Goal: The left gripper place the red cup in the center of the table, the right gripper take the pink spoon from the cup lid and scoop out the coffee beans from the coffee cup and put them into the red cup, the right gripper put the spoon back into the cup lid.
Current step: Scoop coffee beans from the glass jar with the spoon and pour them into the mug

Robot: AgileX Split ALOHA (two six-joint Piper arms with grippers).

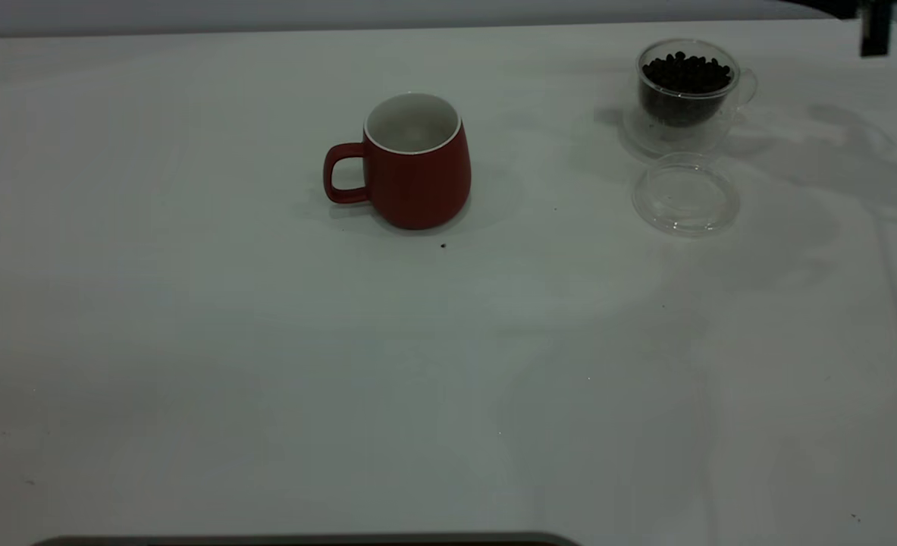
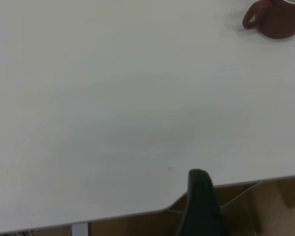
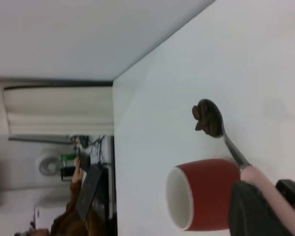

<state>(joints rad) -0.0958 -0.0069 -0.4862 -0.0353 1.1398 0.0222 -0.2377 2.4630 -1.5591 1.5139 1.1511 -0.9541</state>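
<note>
The red cup [image 1: 418, 163] stands upright near the table's [image 1: 266, 364] middle, its handle toward the left and its white inside empty. The coffee cup [image 1: 687, 87], full of coffee beans [image 1: 685, 74], stands at the back right. The cup lid [image 1: 685, 199] lies empty just in front of it. My right gripper [image 3: 268, 189] is shut on the pink spoon's handle [image 3: 265, 184]. The spoon's bowl [image 3: 208, 119] carries a few beans and hangs in the air. My left gripper [image 2: 201, 206] is parked over the table's near-left edge, far from the red cup [image 2: 278, 19].
A clear glass saucer [image 1: 638, 140] lies under the coffee cup. A dark speck [image 1: 443, 245] lies just in front of the red cup. A black part of the right arm [image 1: 873, 26] shows at the back right corner.
</note>
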